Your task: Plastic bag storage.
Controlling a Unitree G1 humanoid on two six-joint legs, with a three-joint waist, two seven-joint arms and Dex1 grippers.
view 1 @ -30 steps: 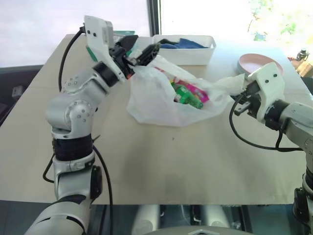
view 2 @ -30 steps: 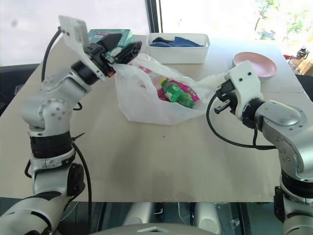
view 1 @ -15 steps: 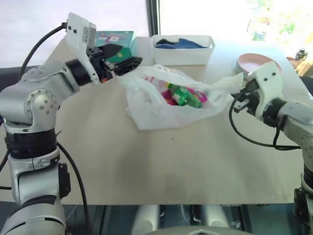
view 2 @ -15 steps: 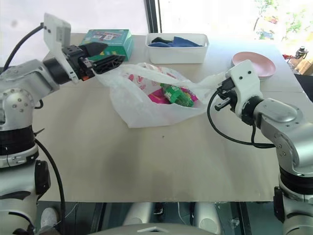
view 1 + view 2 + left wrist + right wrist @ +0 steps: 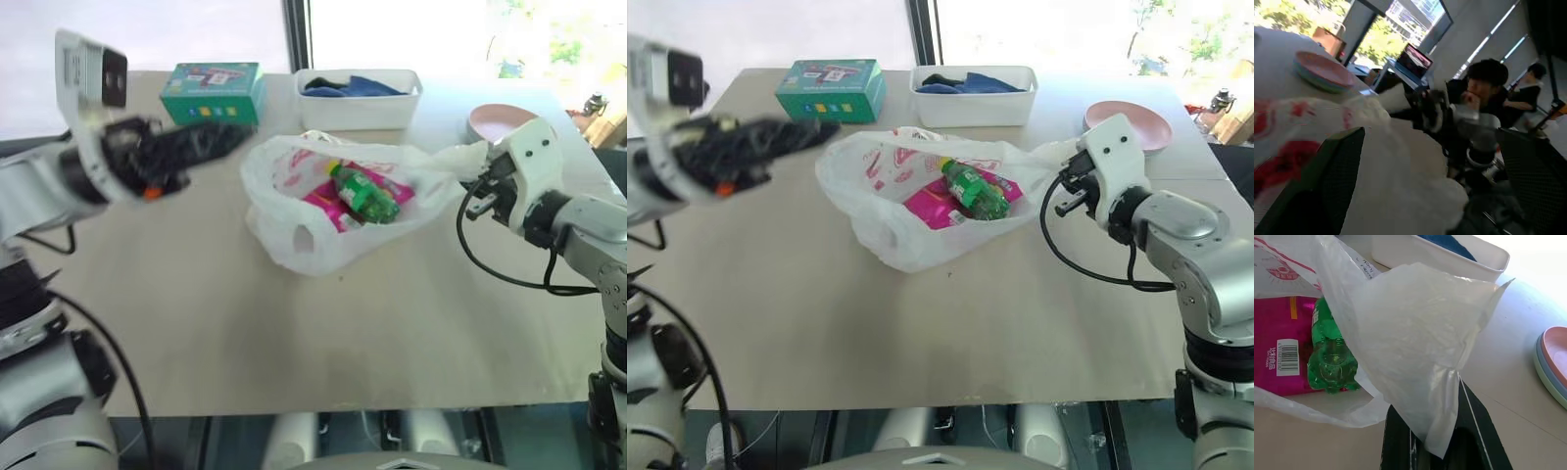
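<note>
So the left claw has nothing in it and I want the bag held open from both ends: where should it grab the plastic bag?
Probably the free handle loop on the plastic bag, at the end away from the right claw, which is shut on the other end. Come from the robot's left, level with the table: that loop lies loose and clear of the green bottle.

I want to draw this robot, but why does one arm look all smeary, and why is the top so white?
In both eye views the left gripper is streaked by motion blur, while the right gripper and the plastic bag look sharp. The windows behind the table are glaring white. The left wrist view is soft and blurred; the right wrist view is crisp on the bag's handle.
</note>
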